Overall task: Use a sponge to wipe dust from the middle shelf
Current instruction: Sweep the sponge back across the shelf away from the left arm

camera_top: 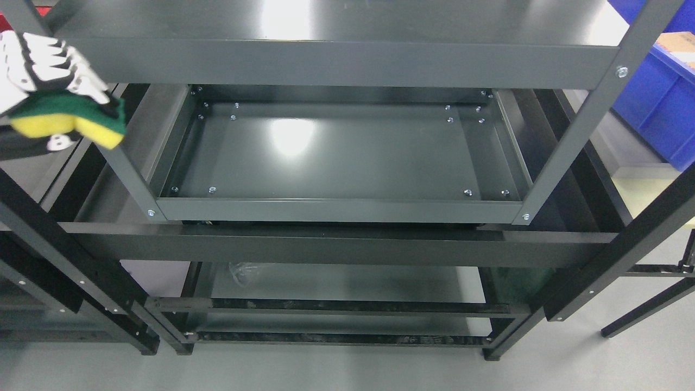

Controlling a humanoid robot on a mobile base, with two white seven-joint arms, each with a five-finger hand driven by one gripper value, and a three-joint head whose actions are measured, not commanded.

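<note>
The left robot hand (40,68), white with black joints, shows at the upper left edge of the head view with its fingers (81,81) curled down over a sponge (68,120), gripping it from above. The sponge is yellow with a green scouring layer; its long axis runs roughly left to right, tilting slightly downward toward the right, with the green layer on top under the fingers and wrapping down the right end, and the yellow foam facing down and toward the camera. It is held in the air, outside the rack, in front of the grey front-left upright (126,176). To the right of the robot hand and lower lies the middle shelf (336,155), a dark grey metal tray with raised lips on all four sides and small bolts near its corners; its glossy floor is bare and reflects a ceiling light. The top shelf (336,60) overhangs it, with its front lip level with the robot hand, leaving a gap between the two. Lower shelves (347,282) sit beneath. A blue bin (654,95) stands far right.
</note>
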